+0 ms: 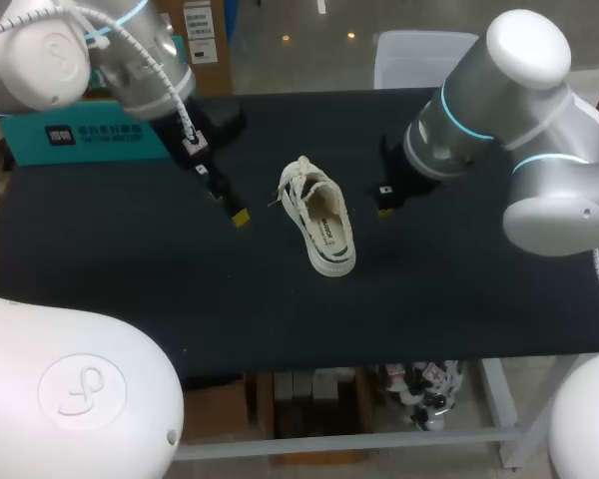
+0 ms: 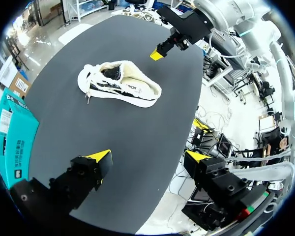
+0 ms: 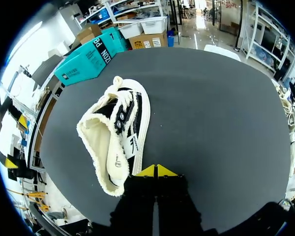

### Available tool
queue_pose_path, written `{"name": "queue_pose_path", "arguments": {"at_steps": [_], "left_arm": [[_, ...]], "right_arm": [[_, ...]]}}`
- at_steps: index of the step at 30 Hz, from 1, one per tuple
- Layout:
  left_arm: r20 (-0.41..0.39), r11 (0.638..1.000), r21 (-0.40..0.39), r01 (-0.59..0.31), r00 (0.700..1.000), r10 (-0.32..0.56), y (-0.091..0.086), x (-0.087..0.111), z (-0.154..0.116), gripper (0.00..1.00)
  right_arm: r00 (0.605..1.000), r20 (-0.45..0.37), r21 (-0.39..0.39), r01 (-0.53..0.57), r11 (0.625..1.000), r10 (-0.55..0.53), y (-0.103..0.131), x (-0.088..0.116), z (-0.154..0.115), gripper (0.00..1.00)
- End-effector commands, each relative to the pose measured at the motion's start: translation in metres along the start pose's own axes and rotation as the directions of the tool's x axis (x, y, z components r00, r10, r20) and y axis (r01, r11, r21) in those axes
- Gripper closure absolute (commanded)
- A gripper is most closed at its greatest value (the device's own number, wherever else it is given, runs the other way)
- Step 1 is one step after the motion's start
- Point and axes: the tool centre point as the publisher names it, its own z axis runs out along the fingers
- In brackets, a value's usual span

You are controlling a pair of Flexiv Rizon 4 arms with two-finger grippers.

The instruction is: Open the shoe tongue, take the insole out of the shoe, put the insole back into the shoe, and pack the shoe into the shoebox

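White shoe [image 1: 317, 222] mid-surface [image 1: 130, 279], between both end effectors, touching neither; left end effector [image 2: 148, 157] released, fingers wide apart; right end effector [image 3: 157, 170] clenched on nothing, near the shoe; teal shoebox [image 1: 70, 135] at the far left edge.

A cream-white low canvas shoe [image 3: 119, 132] with black side panels, frayed edges and white laces lies near the middle of the frame on the dark grey surface [image 3: 221, 113]. Its open collar shows a cream insole [image 3: 113, 160] inside. The heel end is nearest the black end effector [image 3: 157, 170], whose two yellow tips are pressed together with nothing between them, just beside the shoe's rubber sole. Beyond the toe, on the surface's far left corner, is a teal cardboard shoebox [image 3: 88, 56].
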Motion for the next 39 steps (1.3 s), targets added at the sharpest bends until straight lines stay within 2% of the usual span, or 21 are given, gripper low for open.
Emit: {"name": "queue_pose_path", "arguments": {"at_steps": [1,4,5,6,7,20,22,23,25,26,27,29,31,33,37,39], "left_arm": [[0.084,0.997,0.001,0.081,0.993,-0.08,-0.003,0.015,0.012,0.0],[0.11,0.99,0.008,0.139,0.984,-0.139,-0.005,0.017,0.019,0.0],[0.13,0.986,0.006,0.164,0.978,-0.163,-0.005,0.017,0.021,0.0],[0.141,0.984,-0.003,0.176,0.975,-0.174,-0.006,0.016,0.024,0.0],[0.132,0.985,-0.021,0.171,0.977,-0.167,-0.006,0.014,0.025,0.0],[0.126,0.985,-0.019,0.174,0.977,-0.17,-0.009,0.014,0.027,0.0],[0.104,0.974,-0.002,0.226,0.969,-0.225,-0.015,0.01,0.032,0.0],[0.101,0.976,-0.003,0.22,0.971,-0.218,-0.018,0.009,0.035,0.0],[0.096,0.966,-0.004,0.259,0.961,-0.257,-0.024,0.006,0.044,0.0],[0.088,0.96,-0.02,0.278,0.957,-0.275,-0.026,0.005,0.049,0.0],[0.099,0.955,-0.025,0.297,0.951,-0.293,-0.028,0.003,0.052,0.0],[0.11,0.947,-0.048,0.318,0.944,-0.311,-0.032,0.001,0.057,0.0],[0.12,0.949,-0.052,0.311,0.945,-0.303,-0.035,-0.001,0.059,0.0],[0.153,0.94,-0.053,0.336,0.933,-0.325,-0.038,-0.003,0.061,0.0],[0.144,0.932,-0.057,0.358,0.927,-0.347,-0.043,-0.006,0.066,0.0],[0.165,0.922,-0.059,0.383,0.914,-0.37,-0.045,-0.007,0.07,0.0]], "right_arm": [[0.998,-0.024,0.052,0.06,0.997,-0.059,0.004,-0.01,0.003,1.0],[0.994,-0.034,0.082,0.106,0.991,-0.103,0.003,-0.016,0.006,1.0],[0.993,-0.041,0.103,0.11,0.989,-0.106,0.003,-0.018,0.008,0.8],[0.994,-0.037,0.128,0.104,0.986,-0.1,0.004,-0.021,0.01,0.18],[0.996,-0.044,0.165,0.087,0.982,-0.081,0.006,-0.023,0.013,0.0],[0.996,-0.047,0.156,0.084,0.984,-0.078,0.006,-0.023,0.013,0.0],[0.997,0.052,0.158,0.041,0.987,-0.05,0.008,-0.026,0.015,0.0],[0.997,0.032,0.13,0.059,0.99,-0.063,0.009,-0.027,0.015,0.0],[0.993,0.108,0.138,0.029,0.99,-0.044,0.011,-0.032,0.018,0.0],[0.994,0.082,0.123,0.057,0.991,-0.068,0.012,-0.034,0.02,0.0],[0.992,0.113,0.131,0.036,0.991,-0.051,0.013,-0.036,0.022,0.0],[0.995,0.08,0.118,0.043,0.992,-0.053,0.015,-0.042,0.026,0.0],[0.996,0.085,0.12,0.032,0.992,-0.042,0.016,-0.046,0.029,0.0],[0.995,0.089,0.118,0.023,0.993,-0.033,0.02,-0.05,0.032,0.0],[0.995,0.092,0.121,0.026,0.992,-0.038,0.029,-0.06,0.036,0.0],[0.995,0.094,0.124,0.027,0.992,-0.039,0.033,-0.065,0.038,0.0]]}}
